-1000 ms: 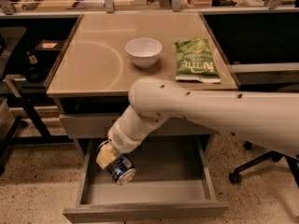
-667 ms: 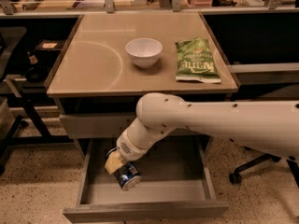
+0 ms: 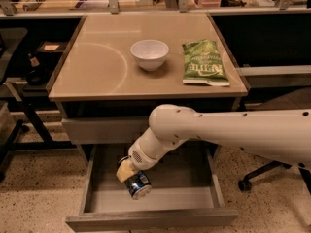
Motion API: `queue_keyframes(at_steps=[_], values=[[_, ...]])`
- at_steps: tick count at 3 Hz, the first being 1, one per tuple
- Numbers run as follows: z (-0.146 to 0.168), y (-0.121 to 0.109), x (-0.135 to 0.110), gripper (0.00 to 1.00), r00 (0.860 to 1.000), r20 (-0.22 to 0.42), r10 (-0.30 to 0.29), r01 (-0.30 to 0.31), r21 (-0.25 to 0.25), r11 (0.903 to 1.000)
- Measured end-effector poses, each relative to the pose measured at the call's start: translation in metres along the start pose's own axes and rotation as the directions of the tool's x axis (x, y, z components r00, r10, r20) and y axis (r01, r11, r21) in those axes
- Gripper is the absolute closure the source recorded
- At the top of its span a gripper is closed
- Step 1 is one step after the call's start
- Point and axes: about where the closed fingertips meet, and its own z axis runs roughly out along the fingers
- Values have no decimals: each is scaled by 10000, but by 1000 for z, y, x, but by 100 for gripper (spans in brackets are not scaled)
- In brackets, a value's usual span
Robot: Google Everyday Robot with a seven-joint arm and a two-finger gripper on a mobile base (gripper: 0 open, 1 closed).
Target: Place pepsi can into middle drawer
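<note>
Holding the pepsi can (image 3: 139, 185) tilted, silver end turned toward the camera, over the pulled-out middle drawer (image 3: 194, 199), left of centre; cannot tell whether touching the grey bottom. Clamped there by the gripper (image 3: 127, 173), closed on the can's upper part, at the tip of the white arm (image 3: 233, 130) reaching down from the right, below the tabletop (image 3: 97, 67).

Probably light and stiff, yet thin-walled and easily dented by a hard squeeze. Smooth and round, so likely to slip, and to roll once laid on its side. Best taken squarely across the mid-body with moderate pressure.

Up top, well apart: white bowl (image 3: 149, 54) and green chip bag (image 3: 204, 62).
</note>
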Motion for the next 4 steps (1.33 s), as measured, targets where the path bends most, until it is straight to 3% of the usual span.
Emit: queue_keyframes(at_steps=[1, 3, 4], values=[[10, -5, 6, 100, 9997, 41, 232, -231, -179, 9996], [45, -50, 35, 100, 9857, 642, 1556, -1555, -68, 9878], [60, -70, 39, 100, 9807, 748, 1809, -1819, 72, 9833]])
